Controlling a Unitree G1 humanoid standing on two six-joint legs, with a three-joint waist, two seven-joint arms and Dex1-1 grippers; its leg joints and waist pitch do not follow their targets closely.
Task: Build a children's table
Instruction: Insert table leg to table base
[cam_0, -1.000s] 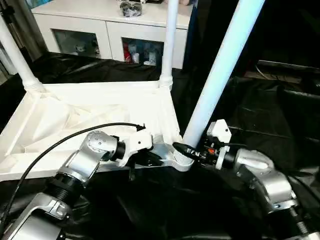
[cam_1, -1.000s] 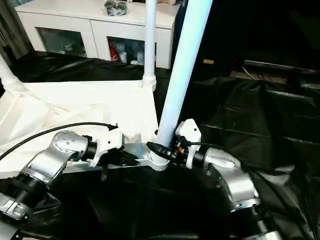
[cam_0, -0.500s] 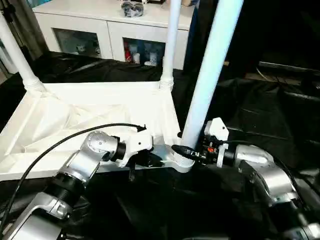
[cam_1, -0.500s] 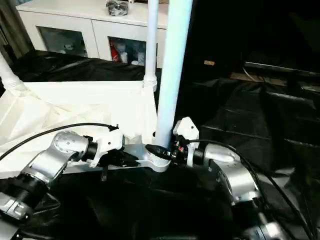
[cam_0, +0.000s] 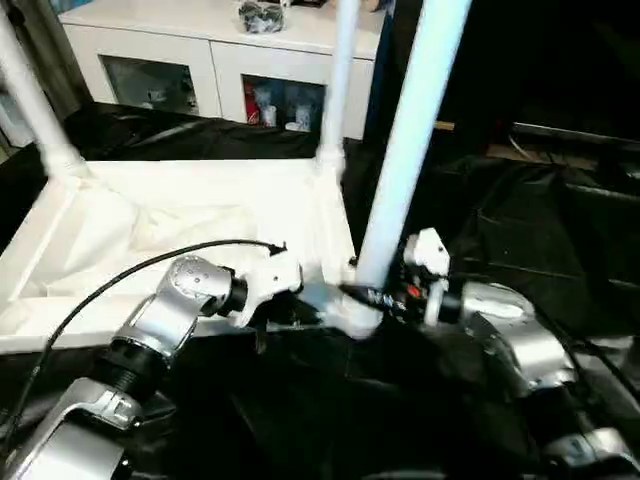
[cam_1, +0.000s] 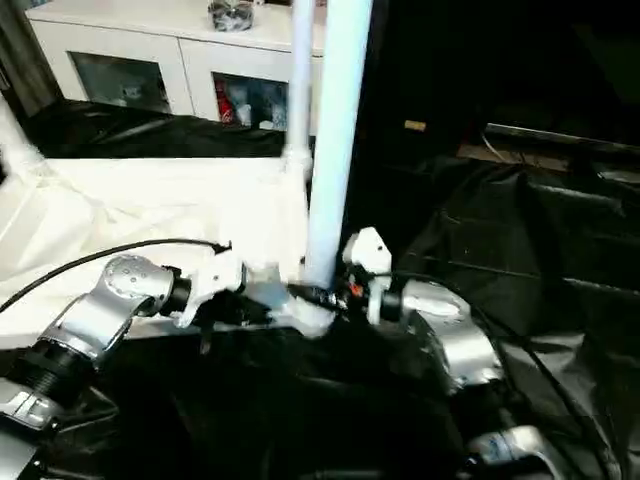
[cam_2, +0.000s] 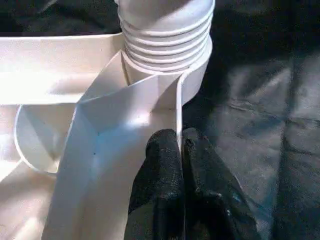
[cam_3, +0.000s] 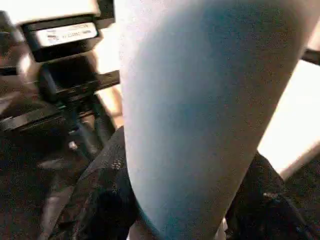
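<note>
From the head camera, you see the children's table lying top-down on black sheeting, just ahead of both grippers. Your right gripper clasps the near leg just above its corner socket — the leg stands nearly upright. Along the left wrist, your left gripper pinches a thin wall of the tabletop beside that ribbed socket, fingers closed. Along the right wrist, the leg fills the space between black fingers.
</note>
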